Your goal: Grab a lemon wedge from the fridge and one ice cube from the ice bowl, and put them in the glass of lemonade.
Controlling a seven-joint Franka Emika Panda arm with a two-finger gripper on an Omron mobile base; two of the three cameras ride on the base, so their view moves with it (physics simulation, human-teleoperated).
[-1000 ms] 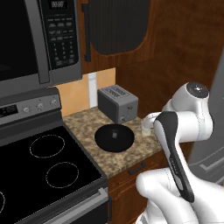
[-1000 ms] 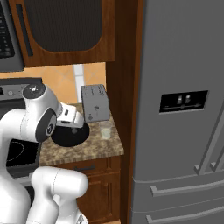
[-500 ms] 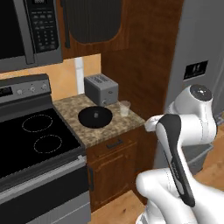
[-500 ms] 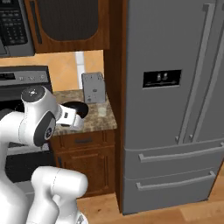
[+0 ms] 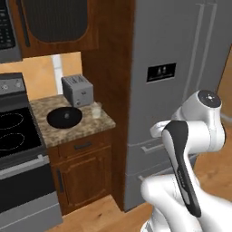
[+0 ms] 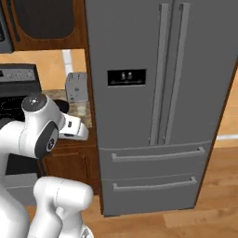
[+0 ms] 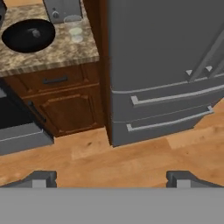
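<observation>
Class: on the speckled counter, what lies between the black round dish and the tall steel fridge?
In the hand view, the small clear glass of lemonade and a brown wooden panel separate the shallow black dish from the grey steel fridge.

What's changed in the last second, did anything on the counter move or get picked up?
Only the base drove, back and toward the fridge, so every view shifted. The gripper stayed open and empty. The ice bowl, glass of lemonade and toaster sit as before; the fridge doors remain shut.
</observation>
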